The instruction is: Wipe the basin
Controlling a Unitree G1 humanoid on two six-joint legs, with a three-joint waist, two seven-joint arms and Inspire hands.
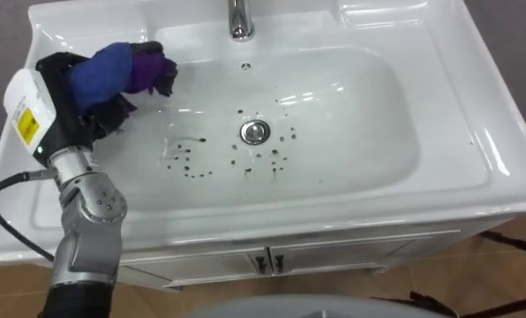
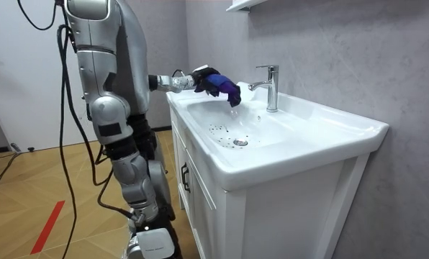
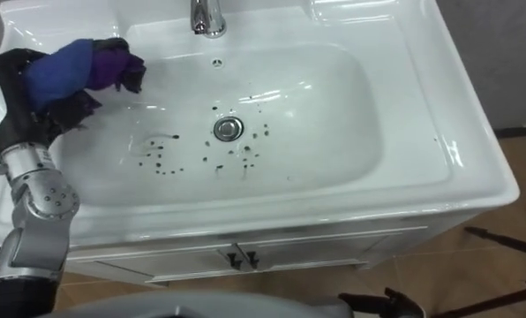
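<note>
1. Wood flooring and the cabinet doors (image 1: 272, 261) sit nearest me, under the white basin (image 1: 369, 150).
2. My left hand (image 1: 58, 75) has its fingers wrapped around a bunched blue-and-purple cloth (image 1: 113, 71), so a wad faces the porcelain for scrubbing.
3. It sits over the bowl's left rear slope; contact I cannot confirm.
4. Dark specks (image 1: 188, 159) ring the drain (image 1: 255, 132), unwiped, likely my target.
5. Furthest, the tap (image 1: 238, 22) stands at the rear rim.

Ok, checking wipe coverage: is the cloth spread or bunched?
Bunched: the cloth is a blue-purple wad clutched in the left hand, over the basin's left side.
</note>
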